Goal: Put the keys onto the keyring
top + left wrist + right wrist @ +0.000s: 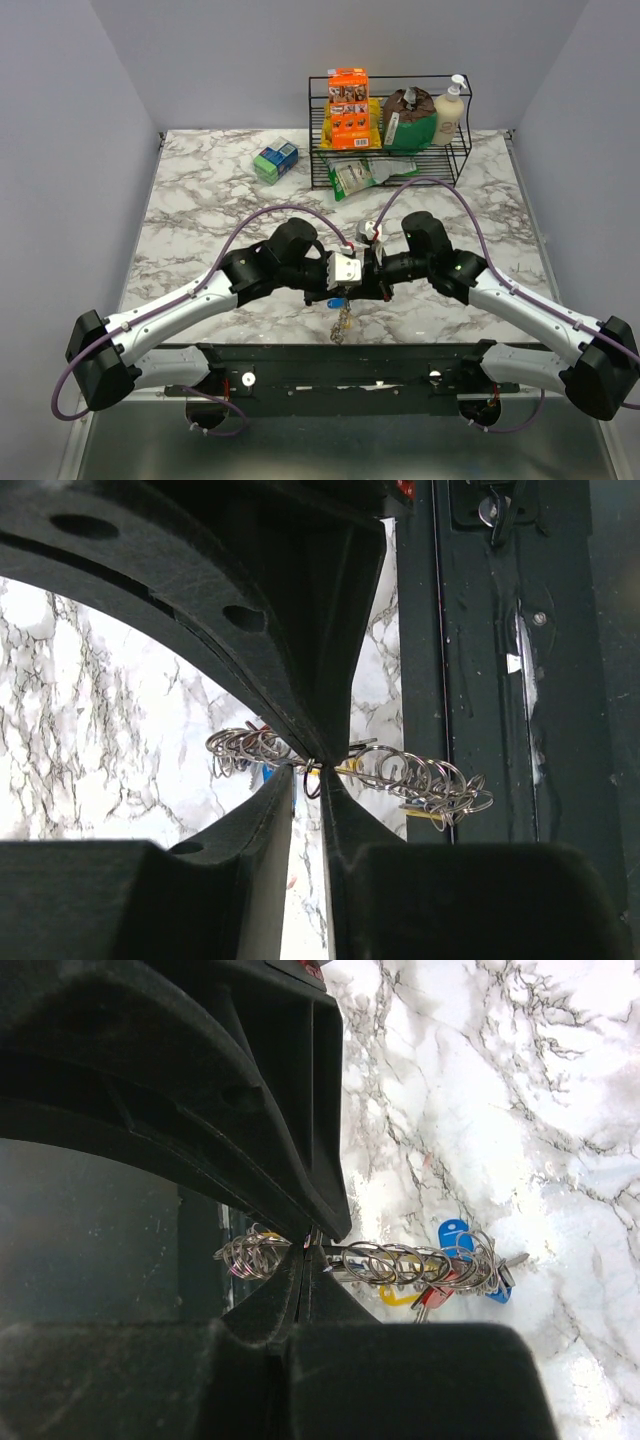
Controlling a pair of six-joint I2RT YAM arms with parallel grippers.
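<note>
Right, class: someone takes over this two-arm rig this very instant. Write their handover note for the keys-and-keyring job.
Hands: the right hand is shut on the keyring. The left hand meets it there, fingers nearly together around the same ring; a firm grip is unclear.
Things: the blue key, red key and yellow key bunch along the ring beyond the right hand.
Done: those three look threaded, though I cannot be sure.
Left: check each key is truly on the ring, and probably set it down.

One keyring (392, 1261), perhaps three keys (453, 1233), one rack (445, 160)
</note>
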